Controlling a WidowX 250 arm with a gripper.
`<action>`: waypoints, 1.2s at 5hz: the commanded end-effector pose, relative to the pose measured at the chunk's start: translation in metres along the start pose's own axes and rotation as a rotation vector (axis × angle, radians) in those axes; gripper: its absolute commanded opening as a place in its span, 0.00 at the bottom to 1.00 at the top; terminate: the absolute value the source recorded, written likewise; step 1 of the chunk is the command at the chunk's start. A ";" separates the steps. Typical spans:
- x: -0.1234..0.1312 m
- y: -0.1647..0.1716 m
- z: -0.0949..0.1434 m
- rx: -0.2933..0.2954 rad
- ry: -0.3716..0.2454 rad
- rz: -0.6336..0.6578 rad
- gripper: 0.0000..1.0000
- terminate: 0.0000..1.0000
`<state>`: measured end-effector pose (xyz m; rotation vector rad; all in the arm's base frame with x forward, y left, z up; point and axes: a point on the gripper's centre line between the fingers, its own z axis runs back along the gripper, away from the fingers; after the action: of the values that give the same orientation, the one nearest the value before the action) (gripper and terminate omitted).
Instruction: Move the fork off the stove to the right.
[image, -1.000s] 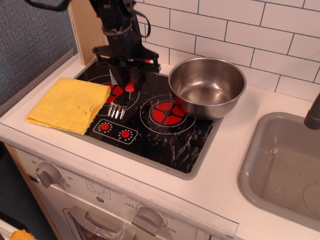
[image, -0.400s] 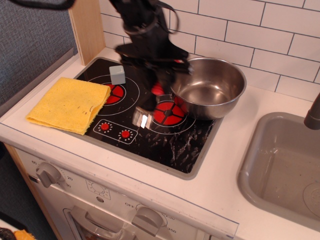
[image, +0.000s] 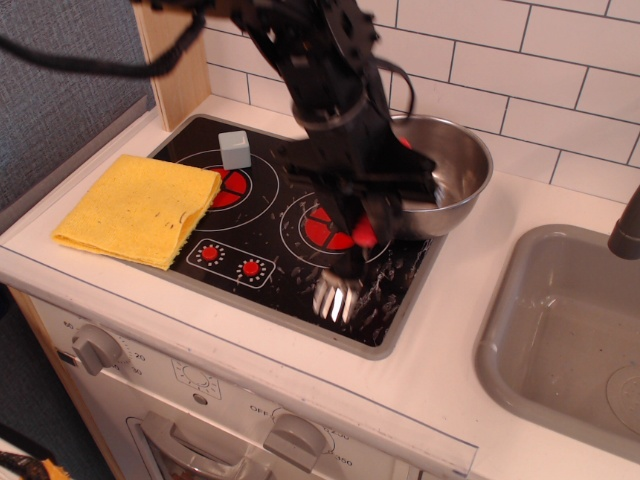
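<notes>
A black robot gripper (image: 366, 232) clamps the red-handled toy fork (image: 345, 280) above the front right corner of the glossy black toy stove (image: 300, 270).

The fork hangs tines down, its short silver prongs poised over the speckled black surface just inside the stove's grey rim, in front of the right-hand red-and-white burner ring (image: 322, 228); whether the tines touch the glass cannot be told. Only a patch of the red handle shows between the closed fingers. Behind the arm, a round stainless steel pot (image: 455, 170) sits on the stove's back right corner. A small grey cube (image: 235, 149) rests on the left burner, and a folded yellow cloth (image: 138, 208) overlaps the stove's left edge. A grey sink basin (image: 560, 330) lies well to the right on the white counter (image: 450, 330).
</notes>
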<state>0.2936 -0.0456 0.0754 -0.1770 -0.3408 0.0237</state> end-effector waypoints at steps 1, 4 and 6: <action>-0.012 -0.023 0.000 -0.047 -0.040 -0.100 0.00 0.00; -0.005 -0.018 -0.051 -0.039 0.036 -0.070 0.00 0.00; -0.001 -0.019 -0.056 -0.019 0.069 -0.087 1.00 0.00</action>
<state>0.3096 -0.0719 0.0168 -0.1737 -0.2475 -0.0561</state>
